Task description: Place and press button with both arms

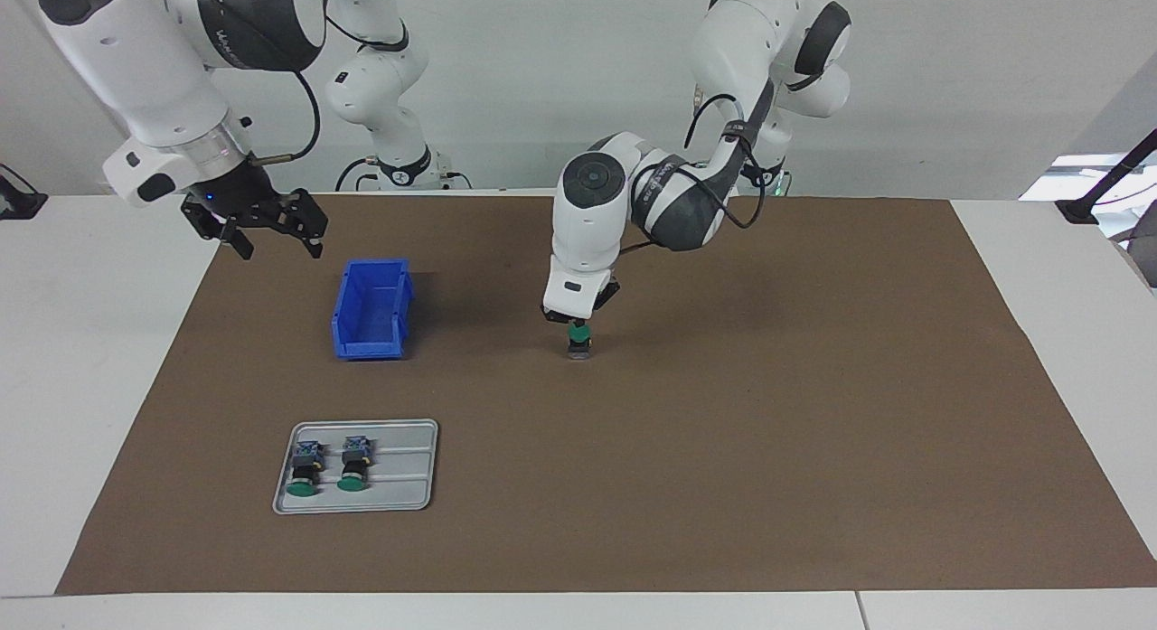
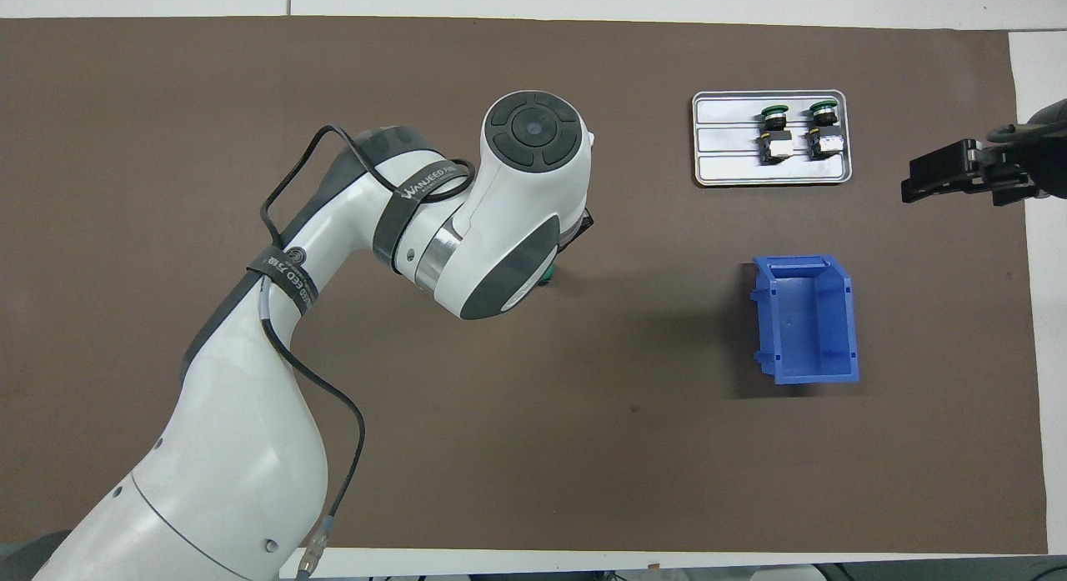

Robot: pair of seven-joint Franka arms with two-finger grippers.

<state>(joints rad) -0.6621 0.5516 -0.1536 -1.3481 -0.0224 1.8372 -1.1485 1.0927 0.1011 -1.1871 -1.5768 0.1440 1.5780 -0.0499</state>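
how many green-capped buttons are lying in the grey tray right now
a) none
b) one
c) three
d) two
d: two buttons lie side by side in the grey tray, while a third button stands upright on the brown mat under the left hand.

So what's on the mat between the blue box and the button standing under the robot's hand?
Nothing: in the facing view only bare brown mat lies between the blue bin and the button.

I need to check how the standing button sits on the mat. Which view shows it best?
The facing view: the button stands upright on the brown mat, green cap up, directly under the left gripper. In the overhead view the left arm hides it; only a green sliver shows.
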